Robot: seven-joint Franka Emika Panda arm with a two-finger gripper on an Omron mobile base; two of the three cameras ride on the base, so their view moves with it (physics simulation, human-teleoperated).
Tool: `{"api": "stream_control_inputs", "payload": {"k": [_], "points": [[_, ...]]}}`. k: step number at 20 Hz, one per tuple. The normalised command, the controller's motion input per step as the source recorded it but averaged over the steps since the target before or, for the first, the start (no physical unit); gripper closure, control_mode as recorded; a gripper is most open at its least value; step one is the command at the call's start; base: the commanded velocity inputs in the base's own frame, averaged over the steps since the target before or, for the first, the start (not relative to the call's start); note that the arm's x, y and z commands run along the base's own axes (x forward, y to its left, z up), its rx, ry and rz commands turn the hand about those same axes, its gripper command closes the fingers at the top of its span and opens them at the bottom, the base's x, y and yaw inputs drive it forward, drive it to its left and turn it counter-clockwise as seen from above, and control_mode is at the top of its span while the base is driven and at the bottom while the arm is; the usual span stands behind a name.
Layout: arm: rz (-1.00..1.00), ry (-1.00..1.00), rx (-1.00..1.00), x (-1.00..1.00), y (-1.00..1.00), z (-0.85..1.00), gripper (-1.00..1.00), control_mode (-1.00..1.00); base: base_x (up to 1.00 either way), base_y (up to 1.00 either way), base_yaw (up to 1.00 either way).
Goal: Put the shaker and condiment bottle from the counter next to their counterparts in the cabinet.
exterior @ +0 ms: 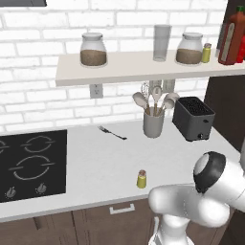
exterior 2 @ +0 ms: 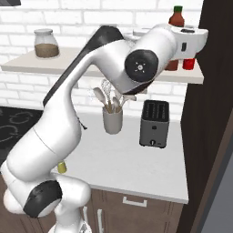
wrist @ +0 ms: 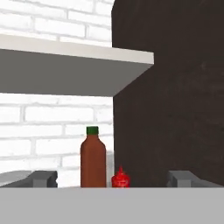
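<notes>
White brick backs the whole scene. From the left base view, you can see the shaker (exterior: 141,179) upright on the counter (exterior: 95,167) near the front edge, well apart from the cabinet (exterior: 134,69) above. Its twin shaker (exterior: 206,52) stands on that shelf beside a jar (exterior: 189,48), and the condiment bottle (exterior: 231,42) is already up at the shelf's right end. If you count the job done here, you would leave half of it on the worktop.

From the right base view, your arm reaches high toward the shelf end, and the condiment bottle (exterior 2: 175,36) is partly hidden behind the hand. A careless pull-back or swing could clip it and tip it off; the utensil crock (exterior 2: 112,119) and toaster (exterior 2: 154,123) sit beneath any descent.

From the hand view, the gripper (wrist: 113,179) stands spread wide and empty, the condiment bottle (wrist: 93,157) upright well beyond the fingertips (wrist: 43,178) with the red bottle (wrist: 120,177) just beside it. Closing now would touch neither of them.
</notes>
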Motion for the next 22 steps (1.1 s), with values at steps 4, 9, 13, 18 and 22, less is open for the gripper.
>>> {"api": "stream_control_inputs", "payload": {"k": [4,9,13,18,22], "points": [[-0.32,-0.04,0.0,-1.0,1.0,-0.49,-1.0,-1.0,0.0,0.0,0.0],[-0.47,0.0,0.0,-1.0,0.88,-0.61,-1.0,-1.0,0.0,0.0,0.0],[-0.53,-0.03,0.0,-1.0,0.79,-0.65,-1.0,-1.0,0.0,0.0,0.0],[-0.23,0.0,0.09,-1.0,0.93,-0.47,-1.0,-1.0,0.0,0.0,0.0],[-0.02,0.07,0.14,-1.0,0.99,-0.33,-1.0,-1.0,0.0,0.0,0.0]]}}
